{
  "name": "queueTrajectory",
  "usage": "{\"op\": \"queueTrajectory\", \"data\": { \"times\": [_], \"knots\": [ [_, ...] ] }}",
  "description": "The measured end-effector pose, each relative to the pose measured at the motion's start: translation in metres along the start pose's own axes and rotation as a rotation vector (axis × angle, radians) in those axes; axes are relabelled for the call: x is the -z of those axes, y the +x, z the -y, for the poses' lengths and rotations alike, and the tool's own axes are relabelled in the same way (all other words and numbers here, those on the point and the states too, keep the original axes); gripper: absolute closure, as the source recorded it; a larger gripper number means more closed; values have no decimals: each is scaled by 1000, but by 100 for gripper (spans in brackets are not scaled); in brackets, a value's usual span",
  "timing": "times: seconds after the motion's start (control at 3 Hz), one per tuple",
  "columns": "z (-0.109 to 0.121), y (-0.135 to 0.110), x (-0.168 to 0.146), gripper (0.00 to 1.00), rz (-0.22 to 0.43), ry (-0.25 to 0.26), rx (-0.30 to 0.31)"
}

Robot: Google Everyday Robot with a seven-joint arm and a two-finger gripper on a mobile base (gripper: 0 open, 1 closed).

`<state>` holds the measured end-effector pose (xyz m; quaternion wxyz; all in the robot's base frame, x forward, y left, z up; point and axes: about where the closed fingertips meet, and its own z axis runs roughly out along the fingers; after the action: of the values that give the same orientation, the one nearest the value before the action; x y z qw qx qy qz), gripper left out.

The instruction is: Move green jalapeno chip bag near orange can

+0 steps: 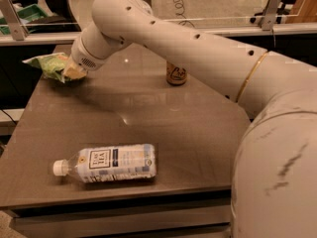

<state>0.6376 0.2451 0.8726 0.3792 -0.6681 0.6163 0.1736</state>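
I'm looking over a brown worktop (pixel 198 133) with a glass partition (pixel 218 4) along its far edge and an office floor behind it.

At the upper left of the frame is the green jalapeno chip bag (pixel 47 64), crinkled and tipped on its side at the worktop's far-left corner, with its left end out past the edge. The gripper (pixel 72 73) is right against the bag's right end. The jaws look closed on the green jalapeno chip bag: a pale pad is pressed into the foil, and the bag still rests on the worktop.

Lower left of centre, a clear bottle (pixel 111 162) lies on its side near the front edge, cap to the left, well apart from the bag. Just right of centre and towards the far side, the orange can (pixel 176 74) stands upright, its top hidden behind the arm (pixel 198 48), which sweeps in from the lower right.

By my reading the grasp is made and the carry is the step in hand. Next I would take the bag to the right across the far half of the worktop, high enough not to drag. I would set it down just beside the can without knocking it. The forearm passes in front of the can, so I'd watch that clearance as the wrist comes in.
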Motion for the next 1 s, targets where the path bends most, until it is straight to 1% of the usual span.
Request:
{"op": "queueTrajectory", "data": {
  "times": [0.33, 0.67, 1.0],
  "knots": [
    [15, -2, 30, 100, -14, 44, 34],
    [38, -5, 81, 100, -50, 122, 83],
    [59, -4, 139, 100, -96, 218, 118]
  ]
}}
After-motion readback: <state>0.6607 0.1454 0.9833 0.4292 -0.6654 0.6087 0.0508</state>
